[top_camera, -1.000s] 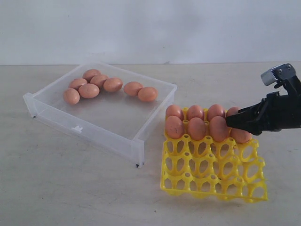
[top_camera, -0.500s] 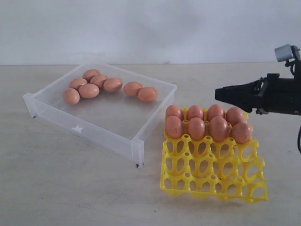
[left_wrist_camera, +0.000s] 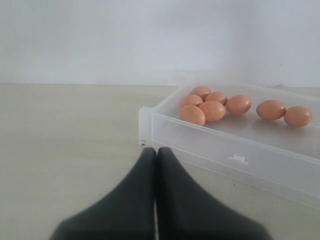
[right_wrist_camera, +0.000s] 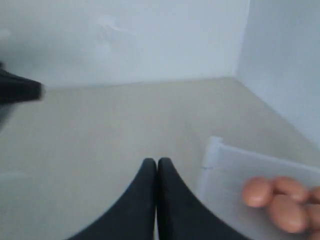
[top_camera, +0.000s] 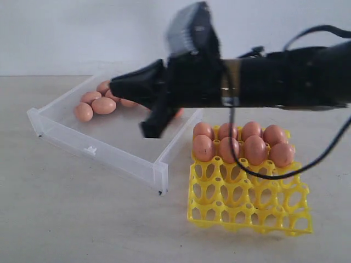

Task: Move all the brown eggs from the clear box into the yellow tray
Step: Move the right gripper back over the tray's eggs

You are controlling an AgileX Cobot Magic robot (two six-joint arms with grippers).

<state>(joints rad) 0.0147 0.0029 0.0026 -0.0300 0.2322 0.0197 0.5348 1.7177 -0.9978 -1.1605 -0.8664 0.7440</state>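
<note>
Your closed, empty right gripper [top_camera: 113,85] is hovering over the box [top_camera: 115,159], centre left. The eggs [top_camera: 103,105] are looking fragile, slippery; pinch gently mid-shell.

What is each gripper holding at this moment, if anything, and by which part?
Nothing. The right gripper and the left gripper are both shut, jaws pressed together with nothing between them.

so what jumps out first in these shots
The black right arm stretches across the exterior view, its shut gripper showing in front of the clear box. Right of the box, the yellow tray holds eight eggs in its two far rows. Eight more lie in the box.
</note>
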